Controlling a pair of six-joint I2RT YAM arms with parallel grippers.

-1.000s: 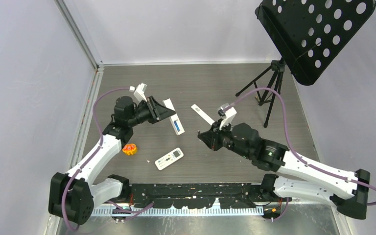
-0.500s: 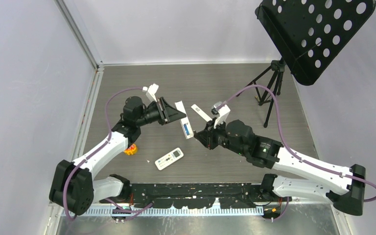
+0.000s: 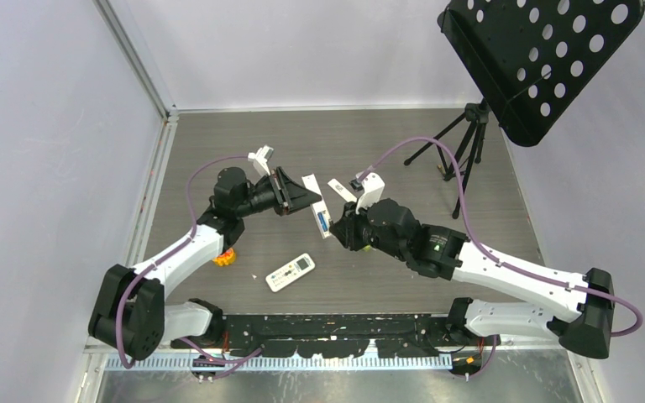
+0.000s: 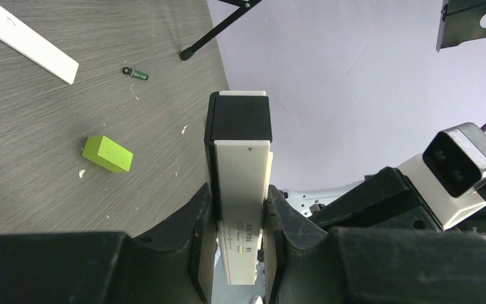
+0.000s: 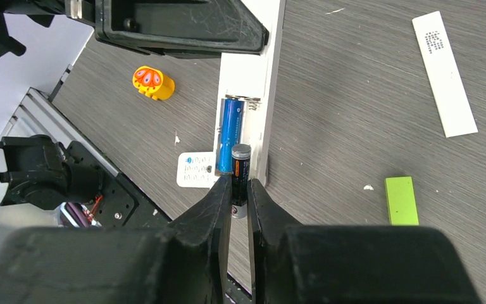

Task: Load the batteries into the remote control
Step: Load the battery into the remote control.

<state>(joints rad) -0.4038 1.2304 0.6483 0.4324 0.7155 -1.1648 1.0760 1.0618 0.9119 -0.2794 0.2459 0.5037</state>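
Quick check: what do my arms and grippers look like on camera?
The left arm and right arm have white links with black joints and bases. A purple cable loops along each. The left gripper and right gripper are black, with two blocky fingers; each wrist carries a white camera.

Nothing is legible. A dark print line on the remote control (image 4: 243, 190), small print at one end of the white strip (image 5: 444, 82) on the counter (image 5: 354, 95), and orange marking on the dark battery (image 5: 240, 172) are too small to read.
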